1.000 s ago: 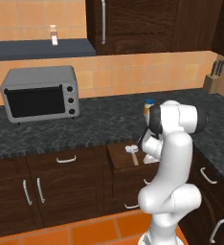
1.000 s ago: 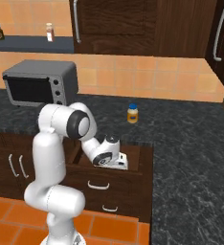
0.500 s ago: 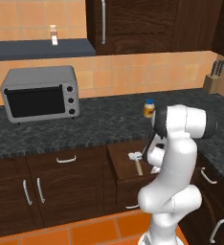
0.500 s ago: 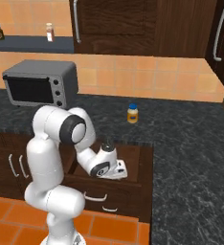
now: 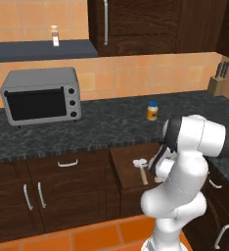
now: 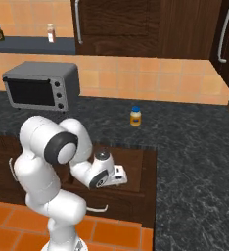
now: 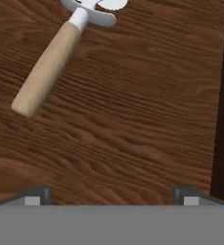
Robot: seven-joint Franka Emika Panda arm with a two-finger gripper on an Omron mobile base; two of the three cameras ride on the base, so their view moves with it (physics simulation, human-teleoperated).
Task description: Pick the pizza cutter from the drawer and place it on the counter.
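Kitchen wall: orange tile behind dark wood cabinets, seen from the left base view.
Shelf (image 5: 43, 49): at 10 o'clock, dark blue-grey, carrying a small bottle (image 5: 54, 35).
Microwave (image 5: 40, 95): at 9 o'clock, standing on the counter (image 5: 102, 127).
Jar (image 5: 152, 111): yellow with blue cap, on the counter just right of centre, well apart from the microwave.
Drawer (image 5: 128, 166): pulled out below the counter edge, wood bottom showing.
Pizza cutter (image 5: 141, 167): lying flat on the drawer bottom, wheel head toward the counter, handle toward the drawer front; in the hand view at 11 o'clock (image 7: 54, 55), handle slanting down-left, untouched.
Gripper (image 7: 109, 195): spread wide over bare wood at 6 o'clock, holding nothing, fingertips (image 7: 35, 196) apart from the cutter.
Knife block (image 5: 217, 83): at 2 o'clock, far right of the counter.
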